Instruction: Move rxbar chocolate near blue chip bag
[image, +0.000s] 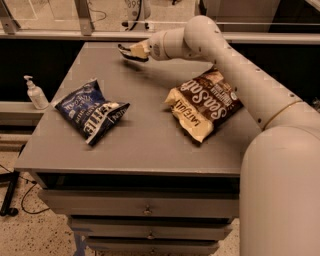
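step: carry | gripper over far table, jaws clamped on rxbar chocolate | blue chip bag left-nearward of jaws, well apart | advice: keep grip, lower just beside bag

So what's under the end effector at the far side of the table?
The small flat dark-wrapped rxbar chocolate pokes out beneath the end effector, at the far side of the grey table. It is held clear of the tabletop.

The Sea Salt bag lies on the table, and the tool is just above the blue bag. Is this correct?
No. In the camera view the tool is at the far edge of the table, well apart from the blue bag, with the dark bar at its tip. The Sea Salt bag does lie on the table.
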